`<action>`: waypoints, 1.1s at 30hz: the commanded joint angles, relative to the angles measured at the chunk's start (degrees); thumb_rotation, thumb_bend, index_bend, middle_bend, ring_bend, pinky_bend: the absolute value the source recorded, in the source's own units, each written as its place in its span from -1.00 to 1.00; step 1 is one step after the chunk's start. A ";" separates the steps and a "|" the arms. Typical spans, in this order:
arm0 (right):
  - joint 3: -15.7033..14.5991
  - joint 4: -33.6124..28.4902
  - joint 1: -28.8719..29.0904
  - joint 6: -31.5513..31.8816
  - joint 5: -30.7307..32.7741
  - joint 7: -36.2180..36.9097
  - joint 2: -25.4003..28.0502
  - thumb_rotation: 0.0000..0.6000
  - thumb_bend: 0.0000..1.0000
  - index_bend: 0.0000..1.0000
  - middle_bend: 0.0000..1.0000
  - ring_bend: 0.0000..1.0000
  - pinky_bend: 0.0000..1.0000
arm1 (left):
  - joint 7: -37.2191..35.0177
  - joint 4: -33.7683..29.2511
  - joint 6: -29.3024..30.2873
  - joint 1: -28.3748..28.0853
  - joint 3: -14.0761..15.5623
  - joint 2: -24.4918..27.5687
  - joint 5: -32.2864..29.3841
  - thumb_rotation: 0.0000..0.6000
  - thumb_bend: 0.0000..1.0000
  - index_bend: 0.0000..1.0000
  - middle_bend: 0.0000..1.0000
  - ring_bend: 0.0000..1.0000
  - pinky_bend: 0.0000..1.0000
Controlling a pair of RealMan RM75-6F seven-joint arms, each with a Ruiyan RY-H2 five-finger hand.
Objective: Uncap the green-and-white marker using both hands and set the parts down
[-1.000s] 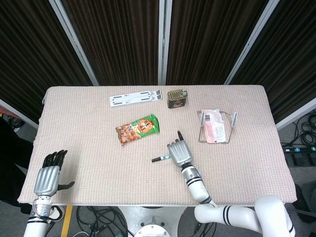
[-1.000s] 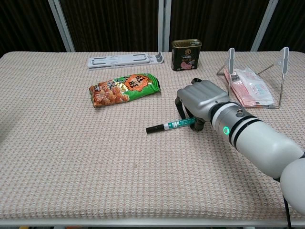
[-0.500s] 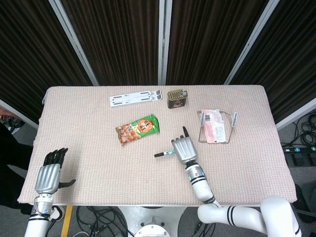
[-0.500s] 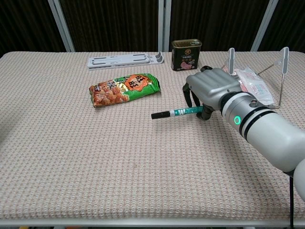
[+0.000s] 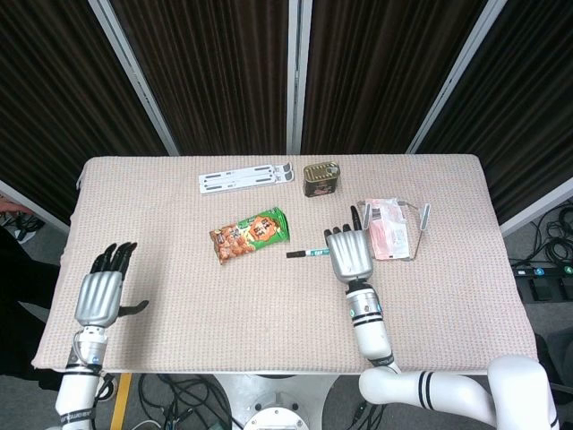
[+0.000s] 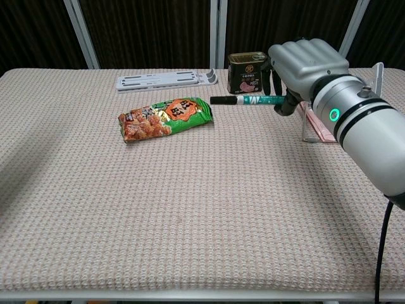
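Observation:
My right hand [image 5: 349, 253] [image 6: 304, 64] holds the green-and-white marker [image 6: 247, 100] [image 5: 309, 253] by its body, lifted well above the table. The marker lies level, and its black cap end [image 6: 221, 100] points to the left, toward the snack bag. The cap sits on the marker. My left hand [image 5: 101, 292] hovers at the table's near left corner with its fingers spread and nothing in it; only the head view shows it.
A green and orange snack bag [image 6: 163, 118] lies left of centre. Behind stand a small tin can [image 6: 247, 73] and a flat white bracket [image 6: 166, 79]. A wire rack [image 6: 342, 95] holding a pink packet [image 5: 388, 227] is at the right, close behind my right hand.
My right hand has lifted the marker off the table and carried it up and away from me. My left hand has edged forward and to the right.

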 commanded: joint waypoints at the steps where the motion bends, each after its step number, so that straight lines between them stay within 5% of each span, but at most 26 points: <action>1: 1.40 -1.50 0.76 1.08 0.30 -1.35 0.27 1.00 -0.38 0.38 0.28 -0.15 -0.93 | 0.62 -1.04 -2.77 -2.84 -2.41 0.55 -1.75 1.00 -1.00 -0.77 -0.76 -0.89 -0.65; 13: 4.74 -3.57 4.61 5.16 3.04 -6.95 -4.28 1.00 -0.35 0.39 0.29 -0.15 -0.93 | 3.53 0.13 -6.98 -11.52 -7.88 -3.45 -7.20 1.00 -0.83 -0.36 -0.30 -0.50 -0.27; 33: 7.18 4.87 10.71 6.43 5.57 -11.98 -12.52 1.00 -0.35 0.40 0.29 -0.15 -0.93 | 17.96 -0.09 -2.44 -21.48 -10.73 -11.47 -16.77 1.00 -0.82 -0.25 -0.20 -0.39 -0.21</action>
